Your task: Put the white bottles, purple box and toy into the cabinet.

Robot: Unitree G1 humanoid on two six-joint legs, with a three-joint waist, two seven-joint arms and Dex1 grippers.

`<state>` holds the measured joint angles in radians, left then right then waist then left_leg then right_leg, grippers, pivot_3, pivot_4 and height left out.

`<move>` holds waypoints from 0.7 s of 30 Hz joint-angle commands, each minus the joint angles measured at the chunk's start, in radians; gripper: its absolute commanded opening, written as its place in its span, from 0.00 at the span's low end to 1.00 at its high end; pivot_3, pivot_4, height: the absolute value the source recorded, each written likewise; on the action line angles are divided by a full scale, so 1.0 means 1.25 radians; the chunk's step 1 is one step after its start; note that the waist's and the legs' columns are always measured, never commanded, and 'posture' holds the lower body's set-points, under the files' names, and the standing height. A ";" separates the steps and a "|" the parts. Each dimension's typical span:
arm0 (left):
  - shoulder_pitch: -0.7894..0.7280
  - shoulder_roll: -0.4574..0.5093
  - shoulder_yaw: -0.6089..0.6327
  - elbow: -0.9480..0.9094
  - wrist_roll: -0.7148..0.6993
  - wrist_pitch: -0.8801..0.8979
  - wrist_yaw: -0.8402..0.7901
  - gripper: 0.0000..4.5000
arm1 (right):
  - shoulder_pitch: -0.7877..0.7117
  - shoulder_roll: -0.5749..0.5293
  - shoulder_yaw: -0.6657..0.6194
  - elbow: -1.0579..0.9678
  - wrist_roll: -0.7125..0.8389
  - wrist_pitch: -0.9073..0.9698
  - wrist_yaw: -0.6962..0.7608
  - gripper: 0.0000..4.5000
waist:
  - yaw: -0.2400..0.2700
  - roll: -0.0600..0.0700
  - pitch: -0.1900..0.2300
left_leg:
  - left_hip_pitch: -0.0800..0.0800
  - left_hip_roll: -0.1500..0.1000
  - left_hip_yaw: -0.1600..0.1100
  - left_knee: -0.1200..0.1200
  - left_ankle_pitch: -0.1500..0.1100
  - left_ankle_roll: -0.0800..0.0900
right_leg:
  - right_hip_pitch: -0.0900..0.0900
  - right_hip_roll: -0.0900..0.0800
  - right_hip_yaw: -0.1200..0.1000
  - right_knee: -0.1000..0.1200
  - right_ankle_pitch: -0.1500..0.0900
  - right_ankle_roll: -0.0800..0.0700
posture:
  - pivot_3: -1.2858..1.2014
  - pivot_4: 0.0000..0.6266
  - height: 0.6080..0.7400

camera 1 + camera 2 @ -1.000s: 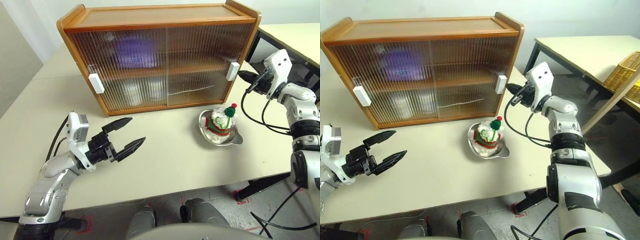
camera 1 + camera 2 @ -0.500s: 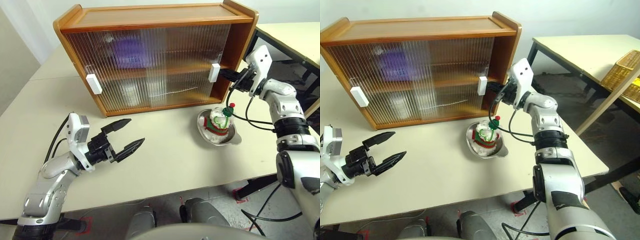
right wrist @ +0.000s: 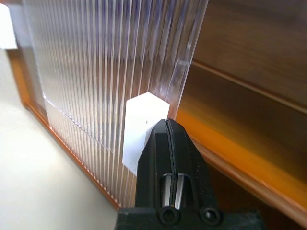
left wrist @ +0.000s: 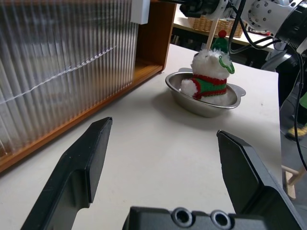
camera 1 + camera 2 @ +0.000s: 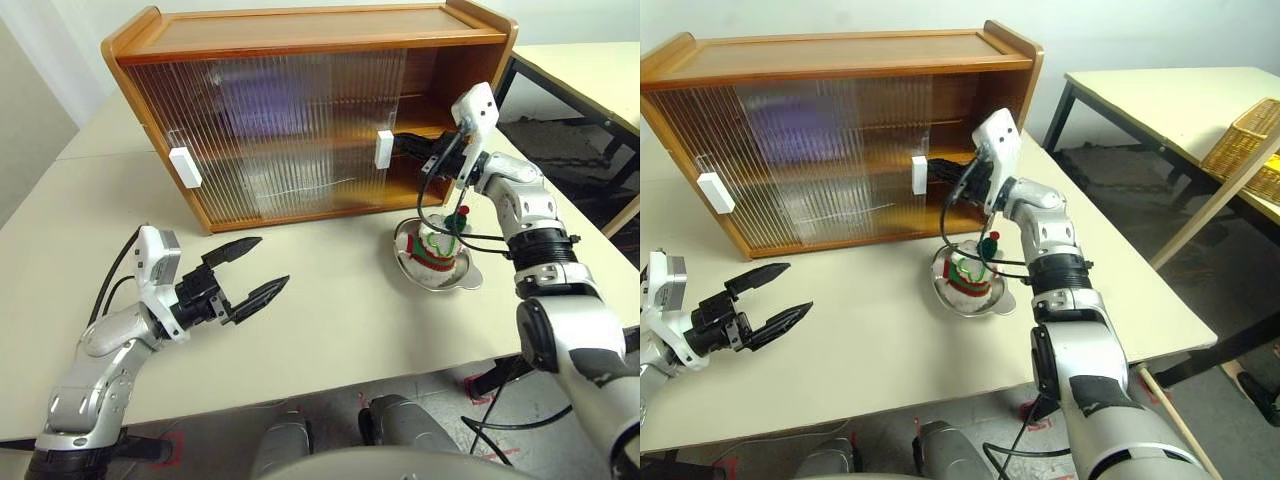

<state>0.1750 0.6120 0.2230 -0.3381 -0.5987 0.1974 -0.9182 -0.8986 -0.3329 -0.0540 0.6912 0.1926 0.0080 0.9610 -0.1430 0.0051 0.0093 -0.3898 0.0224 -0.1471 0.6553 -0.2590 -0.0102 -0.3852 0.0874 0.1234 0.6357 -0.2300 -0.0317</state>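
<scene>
The right tool (image 5: 412, 150), shut, presses the white handle (image 5: 384, 148) of the wooden ribbed-door cabinet (image 5: 300, 40). The white plush toy (image 5: 440, 240) sits just below it, seemingly nearest. Left tool (image 5: 250, 268) gapes wide.

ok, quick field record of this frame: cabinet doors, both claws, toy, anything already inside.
cabinet: wooden two-shelf cabinet on table, ribbed translucent sliding doors
right door: slid partway left, right end of shelves exposed
right claw: shut, tips against the white rectangular handle of right door
left claw: open, holds nothing, hovers over table
toy: white plush figure in red and green, sits in shiny steel bowl in front of cabinet
inside: purple blur on upper shelf behind doors
</scene>
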 commanded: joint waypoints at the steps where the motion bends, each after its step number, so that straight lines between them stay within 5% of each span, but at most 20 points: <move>1: -0.001 0.002 0.001 -0.001 0.005 0.005 0.003 1.00 | -0.011 0.017 0.010 0.004 0.008 -0.004 0.007 0.00 | 0.000 0.000 0.000 | 0.000 0.000 0.000 0.000 0.000 0.000 | 0.000 0.000 0.000 0.000 0.000 0.000 | 0.46 0.03 1.00; 21: 0.007 0.000 0.002 0.007 0.010 -0.002 0.004 1.00 | 0.025 0.114 0.061 -0.172 0.039 0.120 -0.015 0.00 | 0.004 0.001 0.000 | -0.001 0.002 0.000 -0.001 0.000 0.000 | -0.003 0.002 0.000 0.001 0.001 -0.004 | 0.46 0.04 1.00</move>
<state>0.1813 0.6108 0.2230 -0.3324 -0.5950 0.1971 -0.9113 -0.8753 -0.1934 0.0138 0.5026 0.2286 0.1459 0.9446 -0.1382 0.0059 0.0098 -0.3916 0.0245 -0.1474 0.6540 -0.2589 -0.0103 -0.3890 0.0898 0.1227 0.6364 -0.2293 -0.0364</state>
